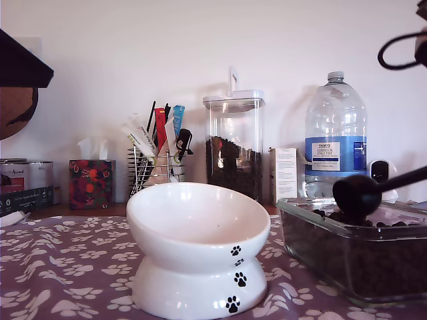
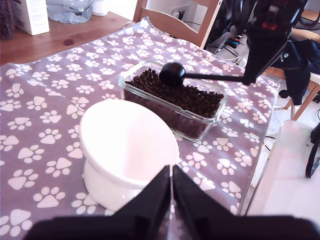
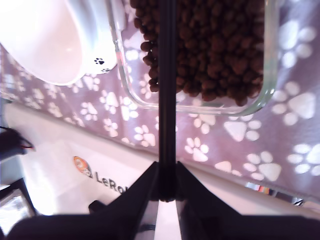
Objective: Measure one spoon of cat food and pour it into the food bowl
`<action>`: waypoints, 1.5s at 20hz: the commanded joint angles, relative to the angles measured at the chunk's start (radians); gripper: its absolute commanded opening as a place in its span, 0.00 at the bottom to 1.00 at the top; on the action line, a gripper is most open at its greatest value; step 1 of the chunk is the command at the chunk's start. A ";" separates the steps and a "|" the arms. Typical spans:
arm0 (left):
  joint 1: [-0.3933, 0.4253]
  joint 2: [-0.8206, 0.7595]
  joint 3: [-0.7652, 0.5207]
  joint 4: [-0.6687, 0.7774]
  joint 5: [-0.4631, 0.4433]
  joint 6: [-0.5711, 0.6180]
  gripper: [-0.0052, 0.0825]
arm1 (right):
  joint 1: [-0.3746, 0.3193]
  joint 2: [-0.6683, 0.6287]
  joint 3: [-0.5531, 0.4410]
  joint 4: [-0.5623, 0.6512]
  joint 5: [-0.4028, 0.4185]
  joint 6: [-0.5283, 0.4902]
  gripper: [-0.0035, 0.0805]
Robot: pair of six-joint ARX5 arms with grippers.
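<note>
Exterior view, near to far: glossy white food bowl (image 1: 198,250), slanted rim, black paw prints, on paw-print cloth (image 1: 60,267). Beside it, at exterior view's right, glass dish (image 1: 347,260) of brown cat food (image 2: 172,90). Above kibble: black spoon (image 1: 357,194), domed bowl toward food bowl, flat handle near level, clenched in second gripper (image 3: 166,187). First gripper (image 2: 172,187) closed, empty, over food bowl.

plain white wall (image 1: 133,53); wooden chair (image 2: 175,17) beside bright table.
</note>
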 commanded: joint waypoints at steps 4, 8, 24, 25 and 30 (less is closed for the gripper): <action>-0.003 0.004 -0.002 0.010 0.000 -0.003 0.04 | -0.074 0.130 -0.017 0.009 -0.158 -0.060 0.03; -0.003 0.004 -0.002 0.008 0.000 -0.003 0.04 | -0.108 0.221 -0.017 -0.012 -0.096 -0.083 0.03; -0.003 0.004 -0.002 0.010 0.018 -0.003 0.04 | -0.109 0.248 0.063 -0.085 -0.039 -0.098 0.36; -0.003 0.004 -0.002 0.010 0.020 -0.003 0.04 | -0.109 0.248 0.089 -0.109 -0.013 -0.113 0.36; -0.003 0.004 -0.002 0.010 0.019 -0.003 0.04 | -0.104 0.161 0.201 -0.121 0.107 -0.135 0.35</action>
